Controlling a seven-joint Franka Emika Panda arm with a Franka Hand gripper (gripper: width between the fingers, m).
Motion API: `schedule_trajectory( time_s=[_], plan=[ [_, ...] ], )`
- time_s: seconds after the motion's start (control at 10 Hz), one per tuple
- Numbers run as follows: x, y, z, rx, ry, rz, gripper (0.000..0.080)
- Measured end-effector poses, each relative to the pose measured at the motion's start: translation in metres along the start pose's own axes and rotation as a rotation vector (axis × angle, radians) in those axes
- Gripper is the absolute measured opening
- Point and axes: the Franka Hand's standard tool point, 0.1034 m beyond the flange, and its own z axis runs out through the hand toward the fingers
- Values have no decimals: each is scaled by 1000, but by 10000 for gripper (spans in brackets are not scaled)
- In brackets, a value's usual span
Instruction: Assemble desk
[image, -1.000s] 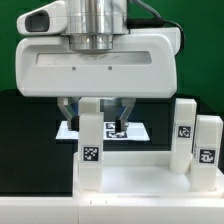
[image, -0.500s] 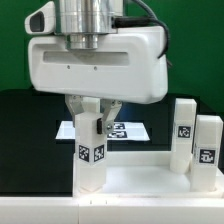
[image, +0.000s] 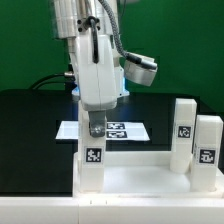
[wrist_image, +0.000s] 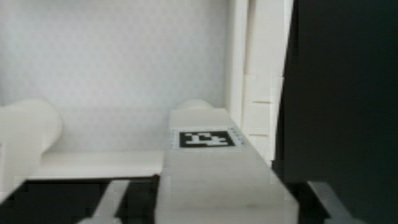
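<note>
The white desk top (image: 140, 182) lies flat at the front of the exterior view. A short square white leg (image: 91, 155) with a black-and-white tag stands upright at its corner on the exterior view's left. My gripper (image: 95, 127) hangs straight over this leg, turned edge-on to the camera, with its fingers straddling the leg's upper end. In the wrist view the leg (wrist_image: 222, 170) runs between my two fingers (wrist_image: 114, 200). The jaws are closed on the leg. The desk top (wrist_image: 125, 70) fills the wrist view behind it.
Two more white tagged legs (image: 185, 130) (image: 207, 150) stand at the desk top's end on the exterior view's right. The marker board (image: 125, 130) lies on the black table (image: 30, 120) behind the gripper. Another white leg (wrist_image: 25, 140) shows at the wrist view's edge.
The gripper has turned about a quarter turn around its vertical axis, from broadside to edge-on. The leg turned with it and again shows one tag to the front.
</note>
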Motion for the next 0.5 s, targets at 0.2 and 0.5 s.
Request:
schedule_trajectory(
  time_s=[0.2,0.5],
  plan=[
    [3,1,0,-3,4,-222,392],
    [-2,1,0,-12,6,-678,628]
  ],
)
